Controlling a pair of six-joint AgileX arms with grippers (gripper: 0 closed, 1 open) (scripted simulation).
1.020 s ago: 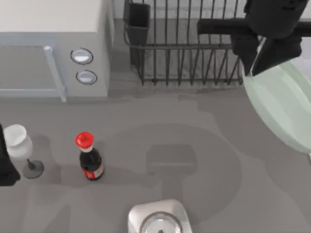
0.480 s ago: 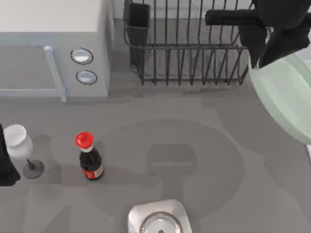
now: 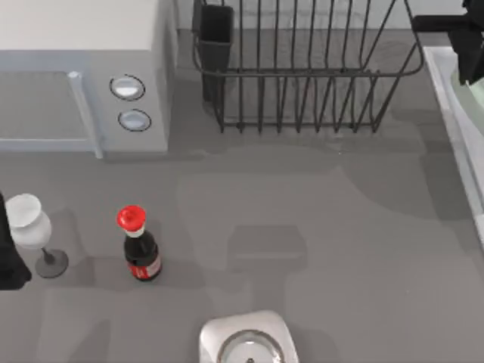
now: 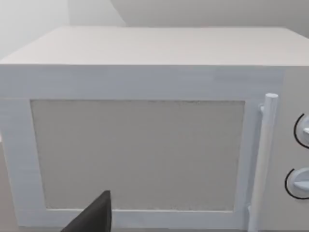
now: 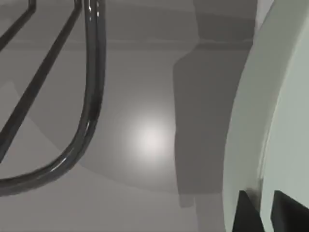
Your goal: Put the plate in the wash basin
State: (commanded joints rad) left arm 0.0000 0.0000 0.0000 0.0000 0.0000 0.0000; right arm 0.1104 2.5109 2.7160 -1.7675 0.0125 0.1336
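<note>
Starting nearest, well in front of the dish rack (image 3: 302,83) and a bit to its left, a small rounded steel thing (image 3: 246,340) w/ a round centre sat at the table's front edge. Further left of it stood a cola bottle (image 3: 140,246) w/ a red cap, upright. A white wine glass (image 3: 34,231) stood beside that, also upright and apart from the bottle. L gripper (image 3: 9,257) was parked at the table's left edge, just beside the glass, far from the rack and facing the microwave door.

Behind those, a white microwave (image 3: 83,76) w/ two round knobs sat just left of the rack, close to its dark cutlery cup (image 3: 215,34). The grey table (image 3: 340,227) between rack and front edge was bare.

At the rack's right end the wash basin (image 3: 452,121) began, its pale rim running along the table's right side. R gripper (image 5: 268,215) hung at the back, just past the rack's right-hand corner and by the basin's rim. Its two dark fingers (image 5: 247,212) were closed narrowly on the plate (image 5: 285,96), the pale mint edge pinched between them. The plate was tilted, off the table, on the basin side of the rack. How far it reached over the tub couldn't be told. The rack's curved wire corner sat near the plate, not touching it.
</note>
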